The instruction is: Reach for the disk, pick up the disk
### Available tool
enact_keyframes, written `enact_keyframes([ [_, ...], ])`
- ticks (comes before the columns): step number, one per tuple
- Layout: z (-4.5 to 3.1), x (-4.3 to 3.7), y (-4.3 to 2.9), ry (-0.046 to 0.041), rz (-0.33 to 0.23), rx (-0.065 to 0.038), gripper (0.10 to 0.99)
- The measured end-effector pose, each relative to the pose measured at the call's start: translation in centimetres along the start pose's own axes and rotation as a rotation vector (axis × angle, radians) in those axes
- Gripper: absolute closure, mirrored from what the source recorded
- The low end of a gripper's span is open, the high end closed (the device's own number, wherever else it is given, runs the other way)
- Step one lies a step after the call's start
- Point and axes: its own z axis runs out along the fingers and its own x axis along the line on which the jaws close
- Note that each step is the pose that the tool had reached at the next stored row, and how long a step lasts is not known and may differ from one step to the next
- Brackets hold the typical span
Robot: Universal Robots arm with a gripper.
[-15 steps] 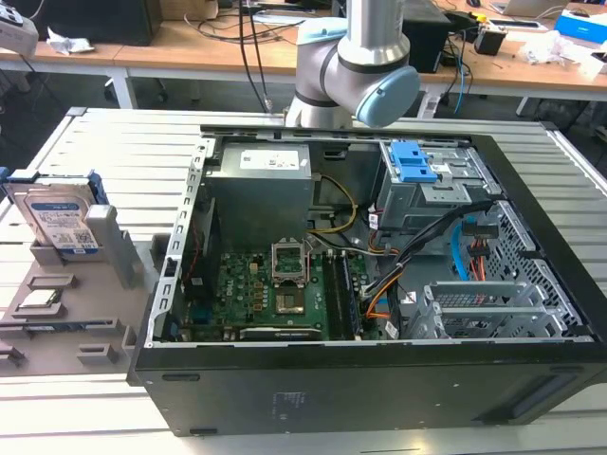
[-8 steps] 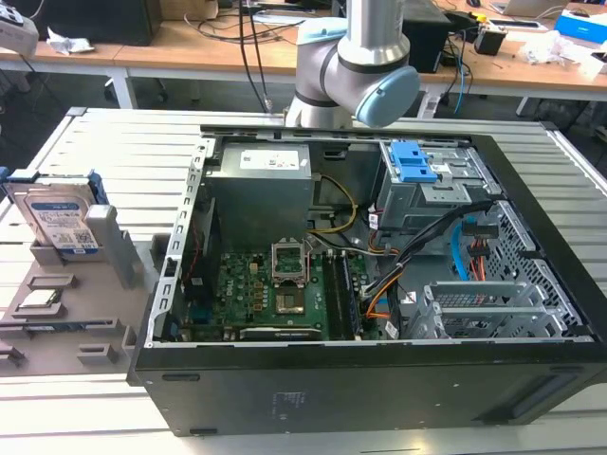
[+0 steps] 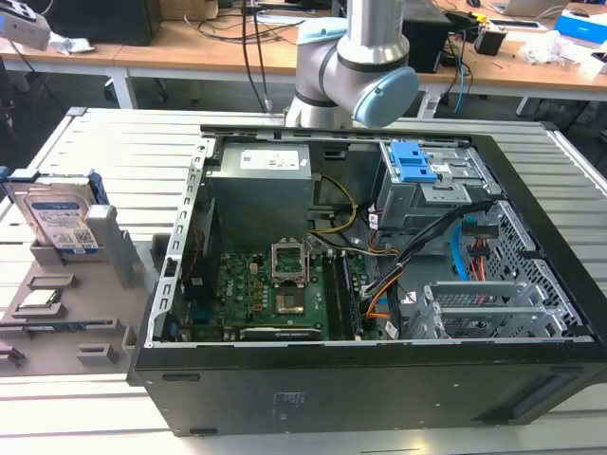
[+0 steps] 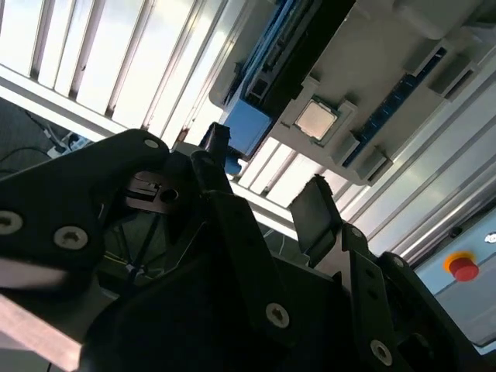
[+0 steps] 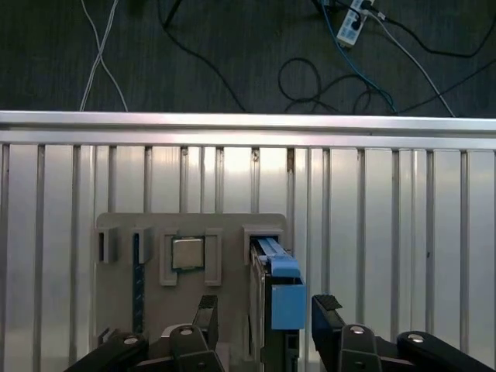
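At the exterior view's left, on the slatted metal table, the disk stands upright in a slot of a grey holder. Its white-and-blue barcode label faces the camera, the print too small to make out. An open computer case sits beside the holder, with the arm rising behind it. From above, the first wrist view gives the disk's blue-framed edge rather than the label, plus a small square chip in a neighbouring slot. The hand hangs over the disk, fingers spread wide, one to each side, gripping nothing; whether they touch it cannot be told
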Motion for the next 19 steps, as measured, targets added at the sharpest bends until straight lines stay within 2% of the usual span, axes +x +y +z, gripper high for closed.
enact_keyframes([
  [7, 0.88, 0.0, -0.36, 0.0, 0.0, -0.001, 0.486],
  [15, 2.42, -0.04, -0.46, 0.0001, 0.0, -0.002, 0.486],
  [19, 2.49, -0.91, -0.48, 0.0001, -0.002, -0.002, 0.486],
])
